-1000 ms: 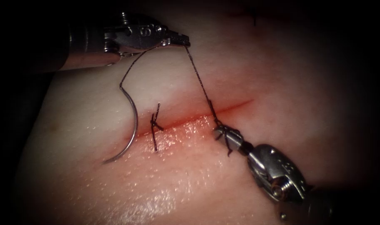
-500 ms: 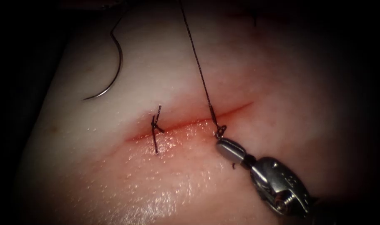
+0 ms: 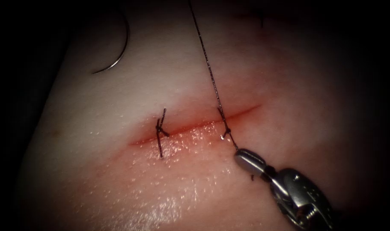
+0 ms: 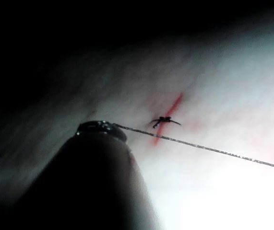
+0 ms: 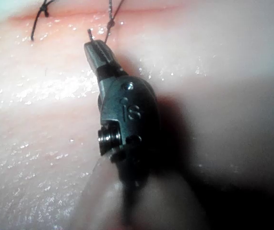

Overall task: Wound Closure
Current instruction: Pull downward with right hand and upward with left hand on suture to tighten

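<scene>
1. The needle (image 3: 117, 51) hangs free at the far left, above the tissue (image 3: 117, 179) and not in it; it is well apart from the cut (image 3: 190, 127), on its left side.
2. The thread (image 3: 207, 64) runs tight from the far edge down to a small knot (image 3: 226, 130) on the cut.
3. From the knot a short piece of thread goes on to the right claw (image 3: 242, 155), which is near and to the right of the cut; its jaws are together and clamped on this thread.
4. The left claw (image 4: 101, 128) is seen in its wrist view, with the thread going out from its tip, so it holds the thread. I cannot tell how its jaws stand.
5. An older stitch (image 3: 161, 128) with cut ends sits on the left part of the cut.
6. Red fluid (image 3: 177, 132) lies along the cut.
</scene>
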Robot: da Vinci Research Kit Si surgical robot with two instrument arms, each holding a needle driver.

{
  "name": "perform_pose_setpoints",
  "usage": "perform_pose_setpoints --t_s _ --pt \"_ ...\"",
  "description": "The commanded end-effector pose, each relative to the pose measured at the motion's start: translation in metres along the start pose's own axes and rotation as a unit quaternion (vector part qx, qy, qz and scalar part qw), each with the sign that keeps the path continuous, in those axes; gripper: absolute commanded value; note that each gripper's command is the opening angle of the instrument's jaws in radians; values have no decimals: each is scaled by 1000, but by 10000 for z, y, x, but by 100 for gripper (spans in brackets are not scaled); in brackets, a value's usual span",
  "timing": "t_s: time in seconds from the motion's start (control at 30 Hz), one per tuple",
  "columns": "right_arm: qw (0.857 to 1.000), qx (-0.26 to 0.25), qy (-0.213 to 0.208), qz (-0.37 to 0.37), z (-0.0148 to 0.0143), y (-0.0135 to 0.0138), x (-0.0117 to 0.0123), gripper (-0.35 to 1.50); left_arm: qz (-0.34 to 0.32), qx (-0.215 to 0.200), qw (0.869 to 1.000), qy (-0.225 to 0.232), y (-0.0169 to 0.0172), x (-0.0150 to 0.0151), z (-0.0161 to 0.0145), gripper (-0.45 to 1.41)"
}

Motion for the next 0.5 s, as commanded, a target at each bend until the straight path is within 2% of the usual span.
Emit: perform_pose_setpoints --t_s 0.03,0.2,0.37,0.5 --pt "1000 3 -1 -2 -9 -4 -16 -35 1 6 1000 3 -8 6 8 -45" --pt "1000 20 -9 -16 -18 -12 -28 -35 16 45 999 -4 -30 8 14 -45" --pt "999 23 -11 -25 -15 -12 -28 -35 73 107 991 -39 -59 4 21 -45" --pt "999 27 -10 -25 -12 -16 -31 -35 100 128 985 -61 -78 -8 28 -45"
